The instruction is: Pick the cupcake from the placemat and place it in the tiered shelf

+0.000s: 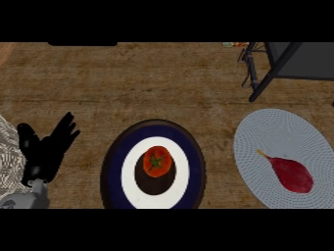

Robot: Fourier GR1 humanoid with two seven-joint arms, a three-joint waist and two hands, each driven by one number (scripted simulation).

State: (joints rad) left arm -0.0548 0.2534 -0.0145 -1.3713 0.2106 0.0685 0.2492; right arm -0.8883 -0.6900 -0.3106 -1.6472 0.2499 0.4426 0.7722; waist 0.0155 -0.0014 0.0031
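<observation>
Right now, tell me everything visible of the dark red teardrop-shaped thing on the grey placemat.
The dark red teardrop-shaped thing has a smooth skin, a broad rounded end toward the lower right and a thin tapering tip toward the upper left. It lies on the round pale grey woven placemat, slightly below its middle. No hand touches it.

The plate [119, 171] is ringed navy and white, the tomato [157, 162] red, the woven placemat [285, 132] pale grey.
</observation>
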